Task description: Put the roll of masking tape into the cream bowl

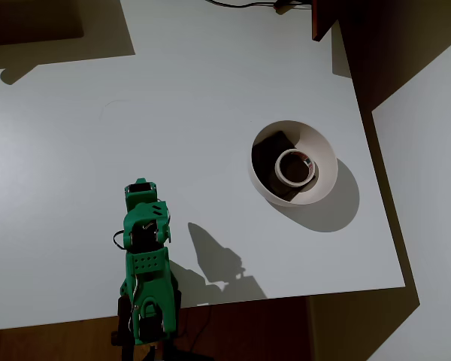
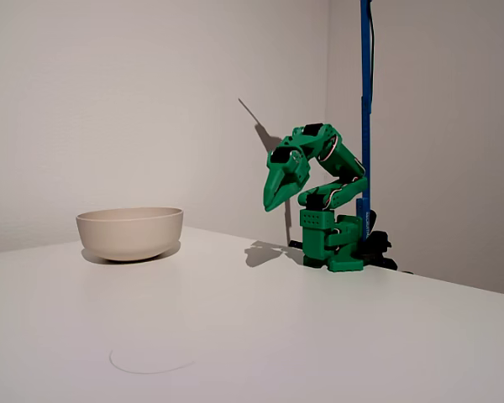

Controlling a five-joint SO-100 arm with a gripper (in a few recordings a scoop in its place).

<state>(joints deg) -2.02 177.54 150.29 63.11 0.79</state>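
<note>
One roll of masking tape (image 1: pixel 295 167) sits inside the cream bowl (image 1: pixel 325 153), beside a dark block (image 1: pixel 270 150); the gripper (image 2: pixel 273 200) hangs folded near its base, fingers together, holding nothing; little risk unless something bumps the bowl.

Hard, bright light is striking the white table (image 1: pixel 98 150) in the overhead view, throwing crisp dark shadows beside the cream bowl (image 1: pixel 327 162) and green arm (image 1: pixel 146 259). The fixed view is looking softer, perhaps slightly dimmer.
</note>
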